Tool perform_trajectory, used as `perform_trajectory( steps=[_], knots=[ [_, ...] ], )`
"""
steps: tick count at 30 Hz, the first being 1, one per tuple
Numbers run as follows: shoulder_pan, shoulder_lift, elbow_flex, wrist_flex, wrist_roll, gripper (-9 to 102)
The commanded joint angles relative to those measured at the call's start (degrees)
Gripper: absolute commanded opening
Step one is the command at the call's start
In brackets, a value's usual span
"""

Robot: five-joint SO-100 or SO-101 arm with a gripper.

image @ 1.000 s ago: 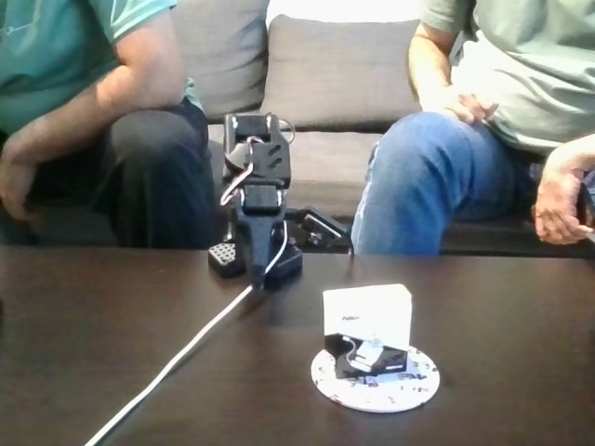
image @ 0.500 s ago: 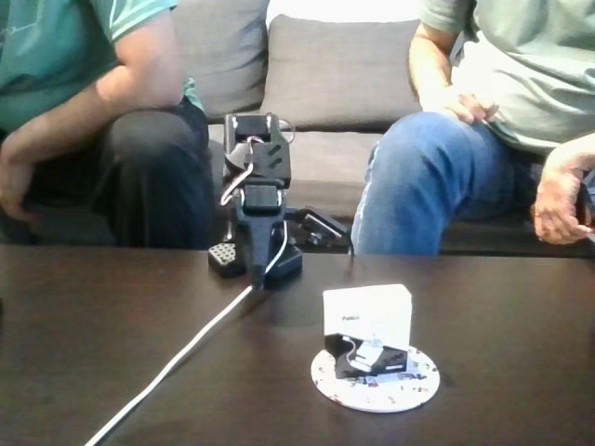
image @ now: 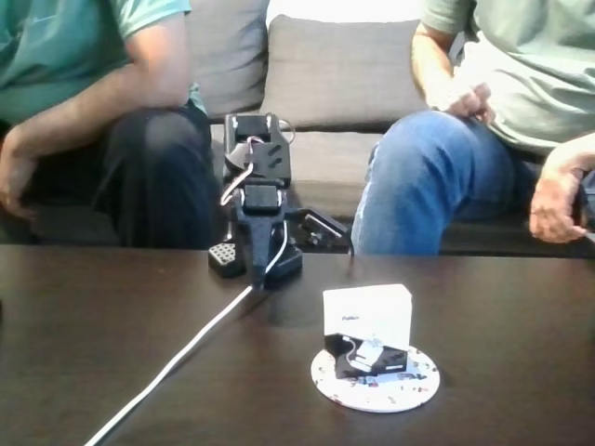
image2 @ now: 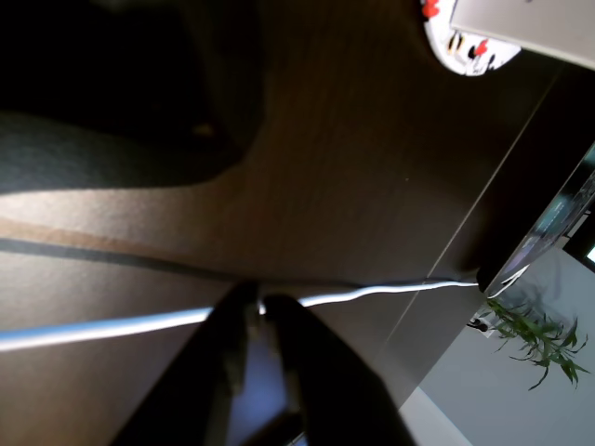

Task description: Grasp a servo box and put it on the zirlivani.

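Two people sit on a sofa behind the dark table; between them the arm stands folded at the table's far edge. A white cable runs from its base toward the near left corner of the fixed view.

On the table, right of and nearer the camera than the arm, the box stands upright on the disc, white half up, black part with the servo picture at the bottom. It sits on the disc's back left part, leaving a speckled crescent bare in front and to the right.

In the wrist view the gripper enters from the bottom edge, its two dark fingers nearly together with only a narrow slit between the tips, holding nothing. It hangs over bare table, the cable passing just beyond its tips. The box and the disc show only as a corner at the top right of that view, well apart from the gripper. A green plant shows at the right edge, beyond the table.
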Motion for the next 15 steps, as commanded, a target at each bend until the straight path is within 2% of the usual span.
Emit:
perform_trajectory(
  steps=[1,15],
  knots=[
    [0.18,-0.35,-0.88,-0.18,-0.09,0],
    [0.26,-0.35,-0.88,-0.26,0.0,0]
  ],
)
